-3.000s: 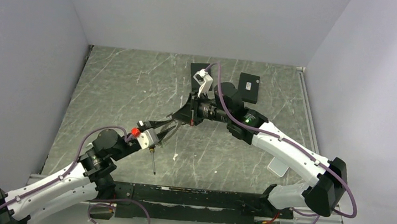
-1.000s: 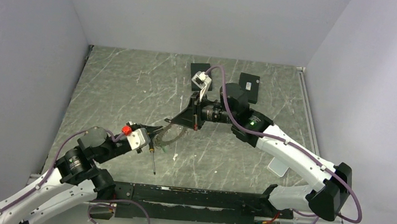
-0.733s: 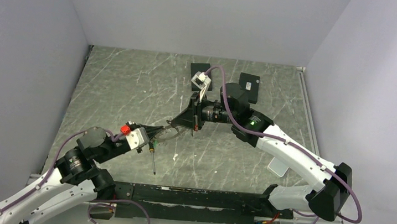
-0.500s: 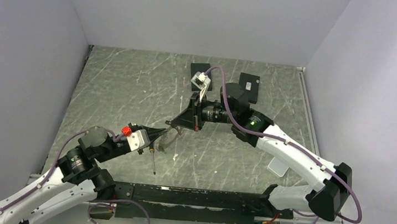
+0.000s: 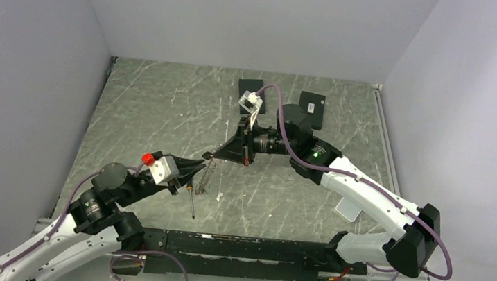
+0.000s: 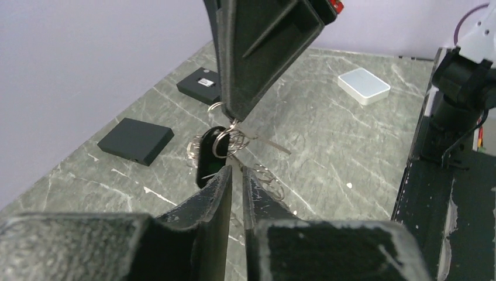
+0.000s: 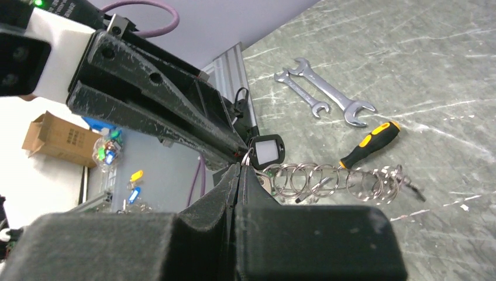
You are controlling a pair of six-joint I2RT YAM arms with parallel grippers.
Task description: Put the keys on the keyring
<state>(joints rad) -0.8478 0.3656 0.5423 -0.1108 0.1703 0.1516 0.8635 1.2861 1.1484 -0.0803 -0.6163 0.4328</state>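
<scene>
My right gripper point(image 5: 209, 155) point(image 7: 237, 170) is shut on a thin wire keyring point(image 7: 248, 157) that carries a black-rimmed white tag point(image 7: 266, 151). A chain of linked silver rings point(image 7: 327, 178) point(image 5: 207, 176) hangs from it towards the table. A thin flat key point(image 6: 269, 142) sticks out of the bundle. My left gripper point(image 5: 200, 164) point(image 6: 237, 170) is just left of and below the right tips, beside the tag point(image 6: 207, 155). Its jaws are closed to a thin slit with nothing seen between them. I cannot tell whether it touches the rings.
A yellow-and-black screwdriver point(image 5: 190, 201) point(image 7: 368, 143) lies on the table under the rings. Two silver wrenches point(image 7: 319, 93) lie beyond it. Two black boxes point(image 5: 251, 86) point(image 5: 312, 109) sit at the back. A white box point(image 6: 364, 85) lies by the right arm.
My left arm has drawn back to the left and down. The ring bundle, first hanging below both nearly touching grippers, now hangs in a line from my right gripper.
</scene>
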